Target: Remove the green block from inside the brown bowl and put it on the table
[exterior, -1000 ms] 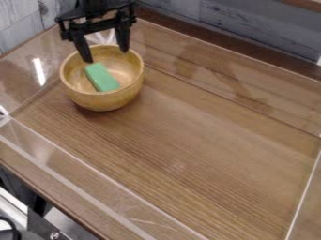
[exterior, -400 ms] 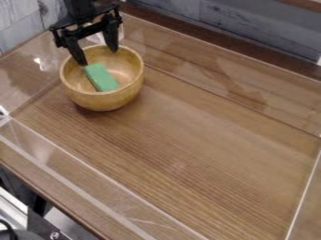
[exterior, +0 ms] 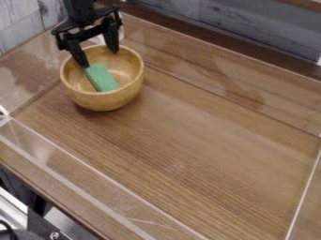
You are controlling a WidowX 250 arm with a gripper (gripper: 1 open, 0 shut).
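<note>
1. as the camera looks down, the table (exterior: pixel 201 141) fills most of the view, a brown wood-grain top with darker streaks running lengthwise and a soft, pale sheen toward the upper left.
2. clear panels (exterior: pixel 305 183) edge it; their pale borders run along the right side, across the upper right, and slantwise down the lower left.
3. beyond the lower left edge, the room shows only as a dark corner, with a black cable curling there beside a pale straight rail, too cut off to tell what they belong to.
4. toward the upper left of the table sits the bowl (exterior: pixel 105 102), light tan, thick-walled and upright.
5. inside it lies the block (exterior: pixel 99 79), bright green, flat on the bottom and set at a slant.
6. the claw (exterior: pixel 98 56), black, reaches in from the top of the view, its fingers spread apart over the bowl's far side, with nothing pinched between them.
</note>
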